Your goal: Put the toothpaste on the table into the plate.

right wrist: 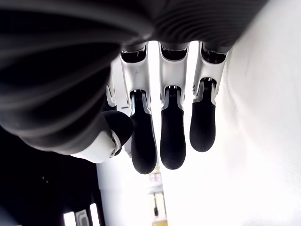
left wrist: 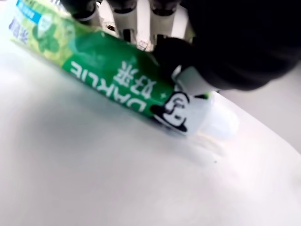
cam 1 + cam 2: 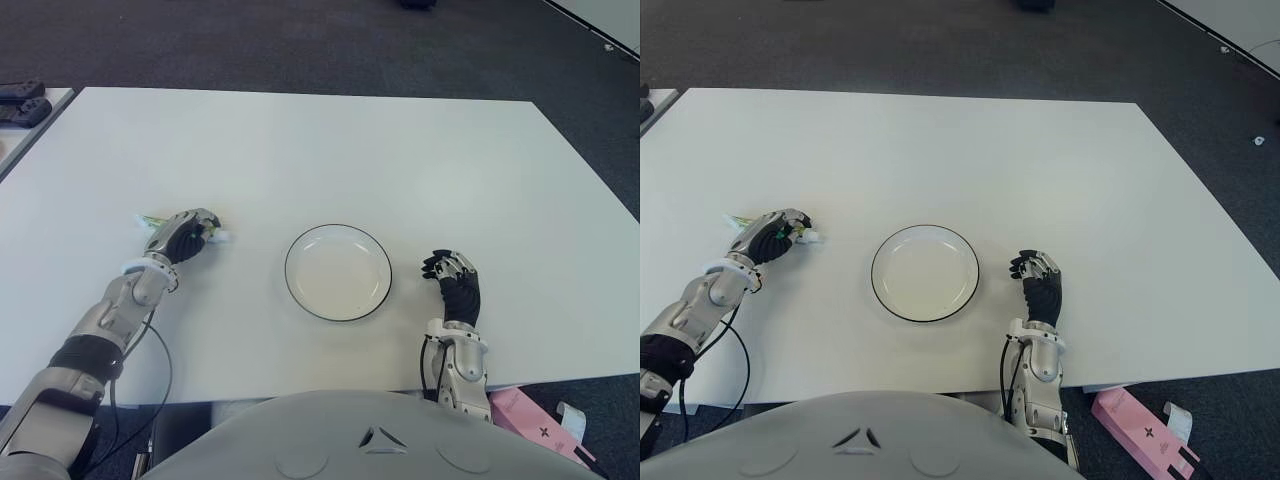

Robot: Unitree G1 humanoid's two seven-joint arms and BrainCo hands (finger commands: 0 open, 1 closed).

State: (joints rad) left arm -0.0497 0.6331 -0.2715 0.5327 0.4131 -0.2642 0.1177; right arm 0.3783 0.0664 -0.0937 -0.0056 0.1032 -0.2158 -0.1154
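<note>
At nine o'clock from the round white black-rimmed plate [image 3: 338, 272], the left hand [image 3: 182, 236] curls over the green-and-white toothpaste tube [image 2: 117, 80], which lies on the white table [image 3: 330, 150]. Right hand [image 3: 455, 285] at three o'clock, fingers loosely curled, holding nothing.

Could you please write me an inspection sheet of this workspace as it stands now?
Surface: white table, bare around the plate.
Job's things: toothpaste tube lying on the table left of the empty plate, not yet moved.
Clutter: dark objects on a neighbouring table at far left.
Hands: left hand closed around the tube; right hand idle right of the plate, holding nothing.
Cables: black cable hanging below the left arm.
Surroundings: dark carpet; pink box on the floor.
</note>
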